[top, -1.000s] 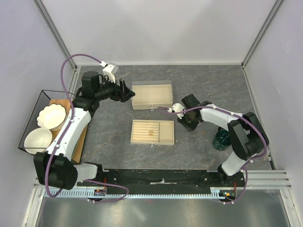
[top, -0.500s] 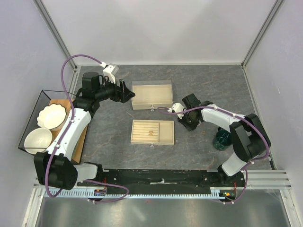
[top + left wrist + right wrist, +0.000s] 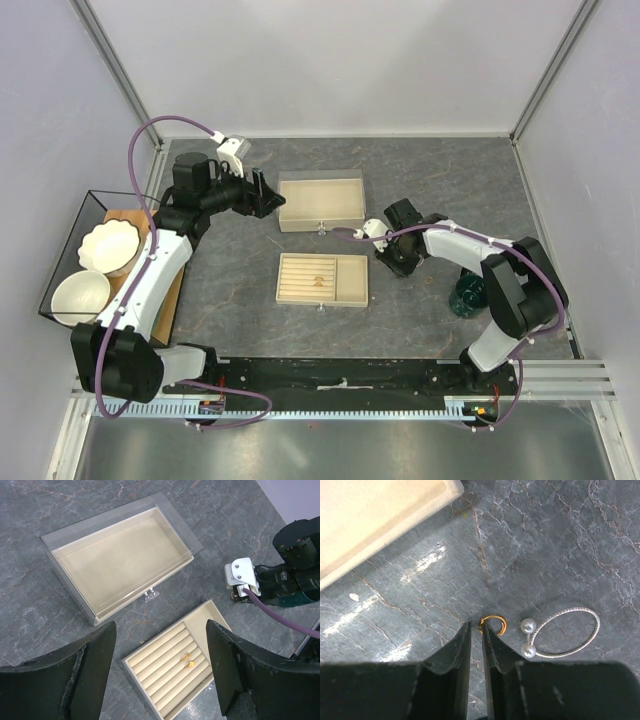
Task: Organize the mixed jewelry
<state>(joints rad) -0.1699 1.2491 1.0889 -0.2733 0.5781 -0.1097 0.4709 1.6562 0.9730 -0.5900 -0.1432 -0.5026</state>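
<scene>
**Right arm mid-pick on a ring; next is lift and drop into a tray slot**

Nearest the bases, the dark green glass vessel point(image 3: 467, 296) stands by the right arm and plays no part.

The beige slotted tray point(image 3: 352, 279) sits mid-table. There are two small gold pieces point(image 3: 187, 660) in its roll slots already.

Just right of the tray, the right gripper point(image 3: 475, 626) is down at the grey marbled table point(image 3: 560, 540). Its jaws are pressed almost together, about to nip the left edge of a small gold open ring point(image 3: 503, 625). Most of the ring sticks out past the tips, so the grip may be marginal. A thin silver wire hoop point(image 3: 528, 626) with two pearl ends lies flat just beside the ring; I can't tell if they touch.

Farther back is the clear-walled beige-lined box point(image 3: 320, 203), with nothing visible inside. At its left end the left gripper point(image 3: 265, 192) hovers with its jaws spread wide, holding nothing.

My read is that the step in hand is picking the ring. Next calls for:
- a straight lift that doesn't snag the hoop
- confirming the ring comes up
- a short move left and a release over a free slot

The hoop would go after that.
</scene>
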